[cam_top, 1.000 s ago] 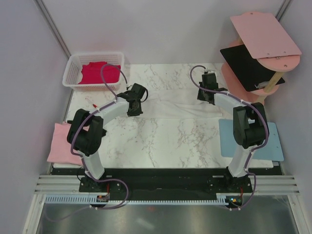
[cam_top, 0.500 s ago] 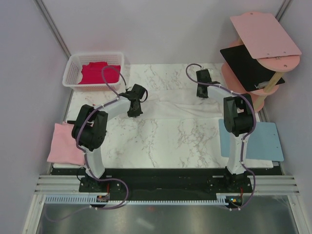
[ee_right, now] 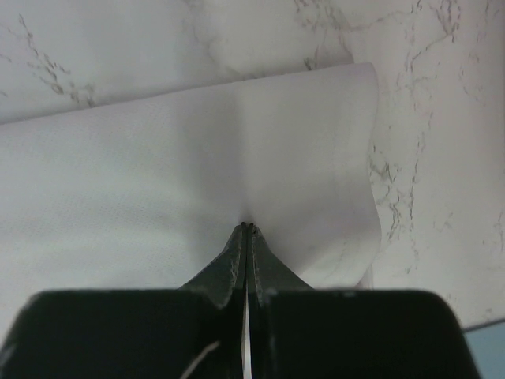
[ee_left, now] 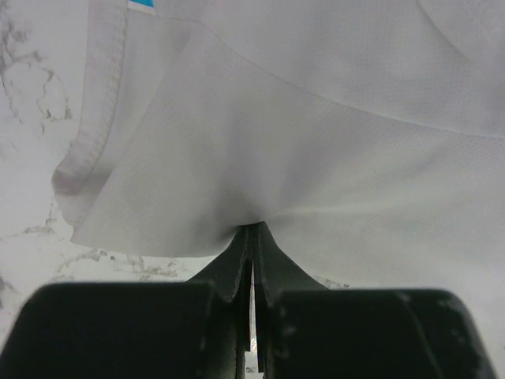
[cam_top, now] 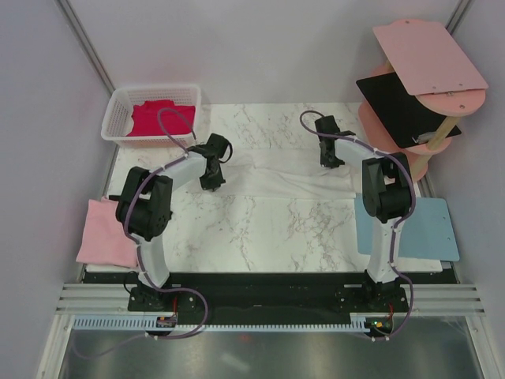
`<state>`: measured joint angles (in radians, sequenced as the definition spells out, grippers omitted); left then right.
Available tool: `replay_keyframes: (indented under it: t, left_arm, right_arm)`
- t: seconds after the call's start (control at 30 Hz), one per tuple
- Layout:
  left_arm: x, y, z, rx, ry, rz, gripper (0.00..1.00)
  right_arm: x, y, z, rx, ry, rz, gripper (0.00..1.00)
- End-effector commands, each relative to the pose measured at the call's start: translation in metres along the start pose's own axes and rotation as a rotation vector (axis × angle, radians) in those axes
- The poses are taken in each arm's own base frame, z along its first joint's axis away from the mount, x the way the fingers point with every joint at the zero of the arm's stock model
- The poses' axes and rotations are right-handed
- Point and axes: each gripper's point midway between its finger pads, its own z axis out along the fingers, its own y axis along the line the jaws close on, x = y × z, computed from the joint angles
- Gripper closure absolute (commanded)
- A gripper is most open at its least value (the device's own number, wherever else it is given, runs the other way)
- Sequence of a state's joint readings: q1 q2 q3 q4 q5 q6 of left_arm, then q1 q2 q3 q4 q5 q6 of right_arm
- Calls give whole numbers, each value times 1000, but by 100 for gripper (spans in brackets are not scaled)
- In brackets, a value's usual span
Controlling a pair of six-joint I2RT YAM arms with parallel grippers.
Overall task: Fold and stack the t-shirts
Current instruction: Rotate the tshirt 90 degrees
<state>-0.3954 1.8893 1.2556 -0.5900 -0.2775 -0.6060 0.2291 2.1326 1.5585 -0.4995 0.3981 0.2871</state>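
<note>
- White t-shirt (cam_top: 276,178) lies as a long band across the far half of the table (cam_top: 260,229). Over the last second both hands have come down toward the table, taking its pinched edge with them.
- Left hand (ee_left: 252,237) is clenched on a bunch of the white cloth near a hemmed edge. The right hand (ee_right: 247,233) is clenched on the other end, by a loose corner.
- To my eye this is a fold in mid-carry: the edge is not yet laid down, so the shirt is only partly folded.
- Basket (cam_top: 117,117) at the far left holds the magenta-red t-shirt (cam_top: 154,118), apparently alone.
- Pink shelf (cam_top: 426,51) at the far right carries the black t-shirt (cam_top: 398,106) on a lower board.
- Light pink t-shirt (cam_top: 102,233) sits at the table's left edge — in no container.
</note>
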Motion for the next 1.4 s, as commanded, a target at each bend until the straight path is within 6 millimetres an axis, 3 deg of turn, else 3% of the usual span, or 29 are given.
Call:
replay_keyframes:
  t: [0.0, 0.17, 0.2, 0.27, 0.3, 0.43, 0.47, 0.6, 0.7, 0.77, 0.8, 0.83, 0.87, 0.9, 0.93, 0.97, 1.0, 1.03, 1.07, 1.1, 1.2, 1.23, 1.33, 1.37]
  left_arm:
    - [-31, -12, 13, -36, -4, 33, 98]
    - [-54, -29, 29, -60, 19, 98, 98]
    - [-73, -39, 24, -37, -15, 93, 98]
    - [-73, -44, 37, -46, 9, 122, 98]
    - [-91, -55, 32, -25, -26, 116, 98]
    - [-110, -75, 45, 12, -37, 152, 98]
    - [-123, -83, 38, 33, -64, 151, 98]
    - [-142, -86, 20, 52, -120, 159, 98]
    - [-157, -79, -19, 76, -198, 166, 98]
    - [-152, -70, -35, 87, -212, 187, 98]
    - [-162, -71, -66, 138, -267, 173, 98]
    - [-162, -70, -79, 165, -284, 169, 98]
    - [-150, -67, -80, 185, -263, 177, 98]
    - [-150, -71, -110, 260, -290, 164, 98]
    - [-148, -72, -118, 295, -302, 153, 98]
    - [-130, -68, -112, 303, -265, 156, 98]
    - [-126, -68, -135, 358, -285, 131, 98]
    - [-109, -65, -125, 360, -255, 128, 98]
    - [-100, -67, -131, 396, -243, 127, 98]
    - [-94, -65, -140, 417, -244, 106, 98]
    - [-55, -62, -129, 450, -163, 85, 98]
    - [-36, -56, -124, 453, -132, 84, 98]
    - [-5, -59, -119, 498, -84, 83, 98]
    - [5, -67, -120, 523, -73, 92, 98]
  right_arm:
    - [44, -11, -30, 18, 122, -81, 100]
    - [75, -7, -61, -34, 176, -133, 100]
    - [80, -5, -65, -45, 188, -143, 100]
    - [93, -2, -77, -66, 210, -171, 100]
    - [100, 0, -80, -82, 224, -177, 100]
    - [140, 17, -103, -202, 294, -224, 100]
    - [146, 21, -106, -227, 306, -231, 100]
    - [161, 32, -120, -301, 324, -249, 100]
    - [146, 46, -136, -401, 278, -226, 100]
    - [116, 55, -149, -448, 184, -214, 100]
    - [105, 58, -153, -459, 147, -207, 100]
    - [79, 64, -161, -482, 57, -193, 100]
    - [64, 67, -163, -484, 8, -180, 100]
    - [50, 69, -165, -484, -35, -170, 100]
    - [22, 80, -169, -505, -121, -147, 100]
    - [11, 86, -169, -517, -151, -139, 100]
    - [-8, 98, -169, -539, -185, -131, 100]
    - [-23, 110, -168, -568, -222, -120, 100]
    - [-33, 120, -167, -595, -234, -121, 100]
    - [-46, 143, -162, -654, -235, -128, 100]
    - [-75, 186, -152, -757, -259, -138, 100]
    - [-81, 196, -149, -777, -265, -138, 100]
    - [-93, 227, -139, -829, -285, -162, 100]
    - [-93, 232, -136, -838, -286, -170, 100]
